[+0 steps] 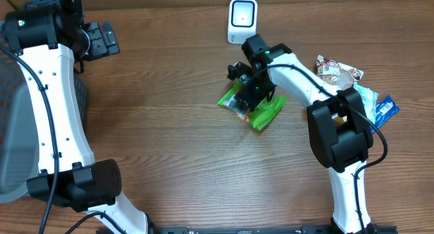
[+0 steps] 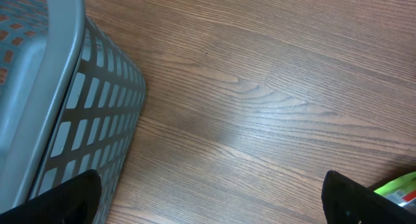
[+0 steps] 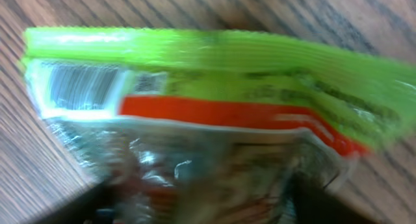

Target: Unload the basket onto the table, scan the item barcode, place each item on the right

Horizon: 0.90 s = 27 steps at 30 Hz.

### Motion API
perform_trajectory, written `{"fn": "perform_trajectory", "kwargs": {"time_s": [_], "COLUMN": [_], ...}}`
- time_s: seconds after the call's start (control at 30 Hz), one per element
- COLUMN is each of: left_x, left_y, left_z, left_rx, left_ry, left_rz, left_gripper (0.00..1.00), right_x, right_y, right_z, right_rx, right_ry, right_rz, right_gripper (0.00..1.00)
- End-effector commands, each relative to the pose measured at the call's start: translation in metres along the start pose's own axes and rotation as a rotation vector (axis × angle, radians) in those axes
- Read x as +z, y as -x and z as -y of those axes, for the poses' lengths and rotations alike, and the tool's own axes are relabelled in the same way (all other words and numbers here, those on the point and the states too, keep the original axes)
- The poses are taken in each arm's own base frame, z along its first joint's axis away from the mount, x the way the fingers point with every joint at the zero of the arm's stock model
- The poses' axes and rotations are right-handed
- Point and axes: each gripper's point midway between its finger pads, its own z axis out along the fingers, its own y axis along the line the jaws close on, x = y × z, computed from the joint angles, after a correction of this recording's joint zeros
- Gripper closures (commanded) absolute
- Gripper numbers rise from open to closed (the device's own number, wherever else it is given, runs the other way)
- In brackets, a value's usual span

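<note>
From my remote seat, the wooden bench (image 1: 169,139) has loads of free room across its middle and near edge. The grey slotted basket (image 2: 39,87) sits at the left edge, and the left arm (image 1: 54,112) runs up that side. The left gripper (image 2: 218,201) is near the far left corner with its jaws spread wide and nothing between them. The right arm (image 1: 339,135) comes up from the near right and reaches in toward the far middle. A pile of snack packets (image 1: 339,72) lies by the right edge, and the white scanner (image 1: 242,20) stands at the far edge. The green packet (image 1: 268,113) lies just in front of the scanner, under the right gripper (image 1: 256,91). I honestly can't tell if those jaws have it or not. Its barcode (image 3: 81,87) shows near one end on the wrist cam, pretty blurry.
</note>
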Motion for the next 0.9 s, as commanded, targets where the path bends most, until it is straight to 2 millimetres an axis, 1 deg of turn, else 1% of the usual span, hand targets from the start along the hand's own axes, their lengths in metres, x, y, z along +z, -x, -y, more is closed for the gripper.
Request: {"fn": "perform_trajectory", "kwargs": {"time_s": [0.0,0.03,0.07,0.17,0.23,0.3,0.37,0.43,0.47,0.53,0.63,0.7,0.8,0.83,0.87], "left_x": [0.003,0.003,0.003,0.003,0.003,0.003,0.003,0.003,0.003,0.003,0.003,0.003,0.003,0.003,0.003], "left_y": [0.001,0.0,0.0,0.0,0.0,0.0,0.0,0.0,0.0,0.0,0.0,0.0,0.0,0.0,0.0], "left_z": [0.004,0.004,0.004,0.004,0.004,0.004,0.004,0.004,0.004,0.004,0.004,0.004,0.004,0.004,0.004], "left_rx": [0.026,0.026,0.026,0.026,0.026,0.026,0.026,0.026,0.026,0.026,0.026,0.026,0.026,0.026,0.026], "left_ry": [-0.005,-0.005,-0.004,-0.005,-0.005,-0.005,-0.005,-0.005,-0.005,-0.005,-0.005,-0.004,-0.004,-0.004,-0.005], "left_rz": [-0.004,-0.004,-0.004,-0.004,-0.004,-0.004,-0.004,-0.004,-0.004,-0.004,-0.004,-0.004,-0.004,-0.004,-0.004], "left_gripper": [0.0,0.0,0.0,0.0,0.0,0.0,0.0,0.0,0.0,0.0,0.0,0.0,0.0,0.01,0.0], "right_x": [0.021,0.02,0.02,0.019,0.016,0.009,-0.006,-0.026,-0.041,-0.065,-0.113,-0.138,-0.173,-0.184,-0.191], "right_y": [-0.019,-0.018,-0.017,-0.014,-0.01,-0.004,0.006,0.018,0.027,0.038,0.053,0.057,0.059,0.059,0.058], "right_z": [-0.003,-0.007,-0.009,-0.017,-0.017,-0.019,-0.025,-0.031,-0.036,-0.04,-0.048,-0.055,-0.067,-0.071,-0.074], "right_rx": [0.038,0.04,0.041,0.055,0.092,0.11,0.108,0.088,0.068,0.045,-0.016,-0.049,-0.104,-0.122,-0.147], "right_ry": [0.066,0.085,0.099,0.145,0.151,0.166,0.205,0.235,0.249,0.252,0.221,0.198,0.166,0.156,0.149], "right_rz": [-0.047,-0.039,-0.033,-0.018,-0.009,0.005,0.036,0.079,0.114,0.165,0.267,0.318,0.381,0.402,0.413], "right_gripper": [0.76,0.91,0.96,0.96,0.96,0.96,0.96,0.96,0.96,0.96,0.96,0.96,0.96,0.96,0.96]}}
